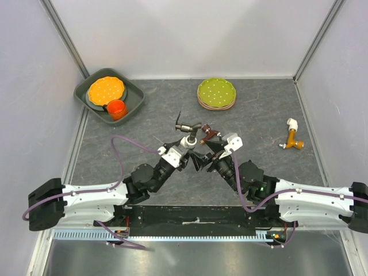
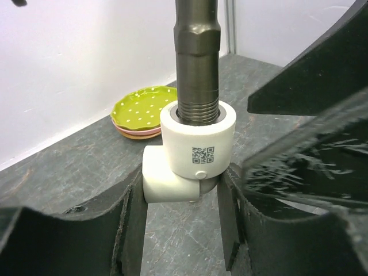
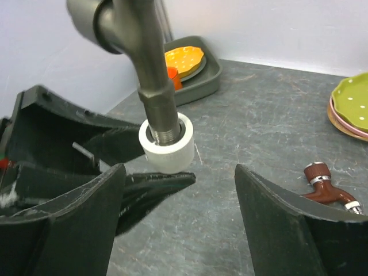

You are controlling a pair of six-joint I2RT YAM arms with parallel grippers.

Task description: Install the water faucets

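My left hand (image 2: 183, 227) clamps the white elbow fitting (image 2: 198, 138), the dark grey tap (image 2: 197, 52) standing upright in it, just ahead of my released right hand (image 3: 178, 201).

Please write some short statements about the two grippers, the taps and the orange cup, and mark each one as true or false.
1. The left gripper is shut on the white elbow fitting. True.
2. The dark grey tap lies flat on the table. False: it stands with its threaded end in the elbow's opening.
3. The right gripper holds the reddish-brown tap. False: it is open and empty, and that tap lies on the table.
4. The orange cup sits in the grey tray. True.
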